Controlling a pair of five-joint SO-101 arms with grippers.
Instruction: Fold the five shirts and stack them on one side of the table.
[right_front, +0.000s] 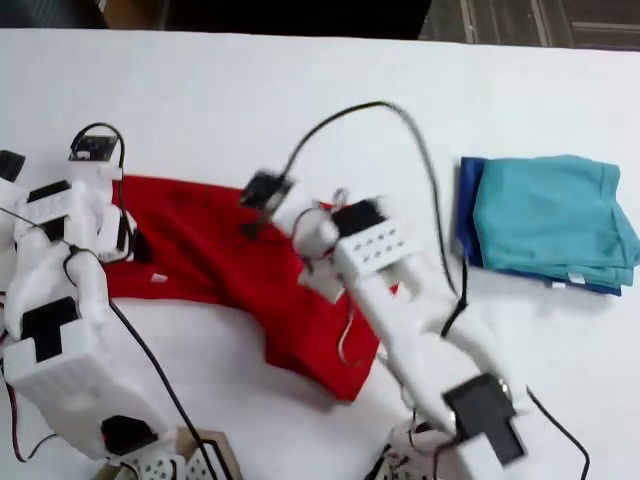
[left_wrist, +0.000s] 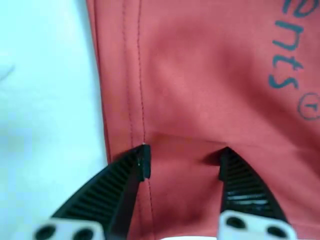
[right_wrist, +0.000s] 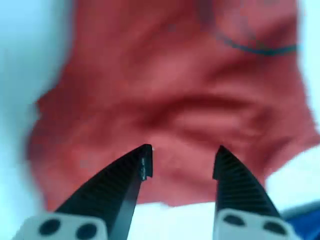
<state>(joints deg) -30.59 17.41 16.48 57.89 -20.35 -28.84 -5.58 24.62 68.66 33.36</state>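
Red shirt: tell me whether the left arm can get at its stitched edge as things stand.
Probably yes. The left end effector sits open right over the red shirt, its fingers astride the fabric beside the stitched edge, with nothing between.

Robotics lab bench (white table (right_front: 250, 80), loose cable (right_front: 380, 104), two printed arms (right_front: 60, 300)).

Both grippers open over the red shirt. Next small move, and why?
Probably close the left gripper on the red fabric shirt: its open jaws straddle a raised crease beside the stitched hem. The right gripper hangs open above rumpled cloth.
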